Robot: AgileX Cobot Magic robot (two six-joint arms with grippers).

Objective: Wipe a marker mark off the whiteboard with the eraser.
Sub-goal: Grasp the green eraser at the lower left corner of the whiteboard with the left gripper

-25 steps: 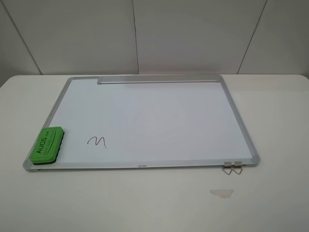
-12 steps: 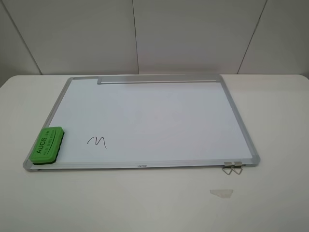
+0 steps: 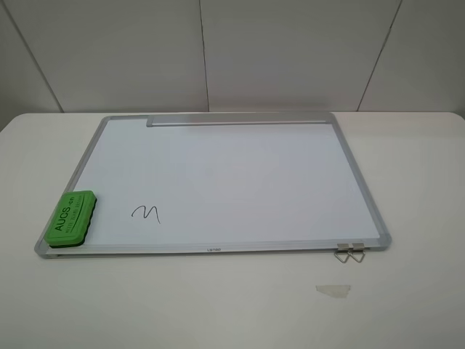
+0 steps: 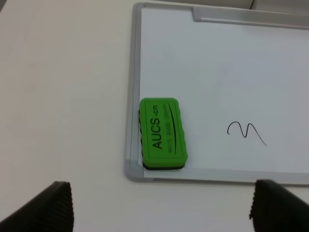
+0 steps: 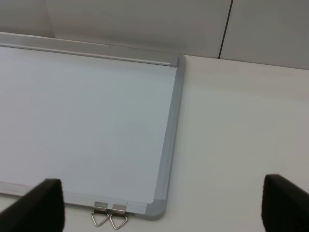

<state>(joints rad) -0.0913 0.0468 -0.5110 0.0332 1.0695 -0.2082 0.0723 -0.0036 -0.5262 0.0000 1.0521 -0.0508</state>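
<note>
The whiteboard (image 3: pixel 232 174) lies flat on the white table, its grey tray strip (image 3: pixel 236 121) along the far edge. The green eraser (image 3: pixel 70 218) rests on the board's near-left corner, lettering up; the left wrist view shows the eraser (image 4: pixel 161 133) too. A small black marker mark (image 3: pixel 145 213) sits just right of it, also seen as the mark (image 4: pixel 246 132) by the left wrist. My left gripper (image 4: pixel 161 208) is open, fingers wide apart, above the table short of the eraser. My right gripper (image 5: pixel 164 212) is open near the board's near-right corner (image 5: pixel 157 210). Neither gripper shows in the high view.
Two metal hanging clips (image 3: pixel 350 252) stick out from the board's near edge at the right. A scrap of clear tape (image 3: pixel 333 291) lies on the table in front of them. Grey wall panels stand behind the table.
</note>
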